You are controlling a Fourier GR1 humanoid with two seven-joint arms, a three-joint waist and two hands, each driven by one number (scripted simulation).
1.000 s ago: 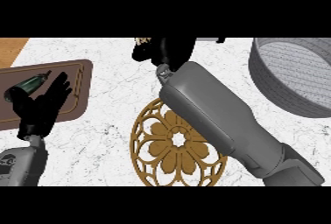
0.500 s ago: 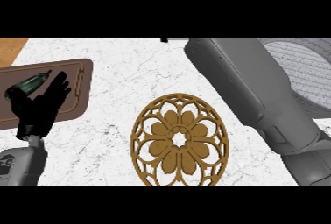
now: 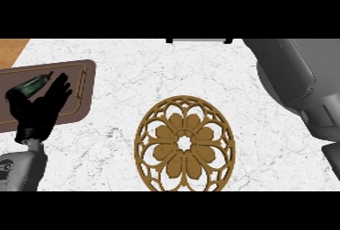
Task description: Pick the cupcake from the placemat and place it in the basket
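Overhead, the white, grey-veined marble desk (image 3: pixel 126 67) fills nearly the whole head view, with a strip of orange-brown wood (image 3: pixel 12 45) showing past its upper left corner. At the middle of the desk lies the golden-brown openwork placemat (image 3: pixel 185 143), an oval of carved petals round a flower centre, and nothing rests on it. At the left, a dark brown rectangular tray with a thin inlaid border (image 3: pixel 76 96) sits on the marble, carrying a dark green bottle-shaped object (image 3: pixel 32 85) near its upper part. The black left hand (image 3: pixel 41 105) stands over that tray on its grey forearm (image 3: pixel 21 168), fingers straight and spread upward, released and grasping nothing. The grey right arm (image 3: pixel 292 76) crosses the upper right of the view and runs out past the top edge; its hand is out of sight, so its state cannot be told. Neither the cupcake nor the basket is visible anywhere in the view.
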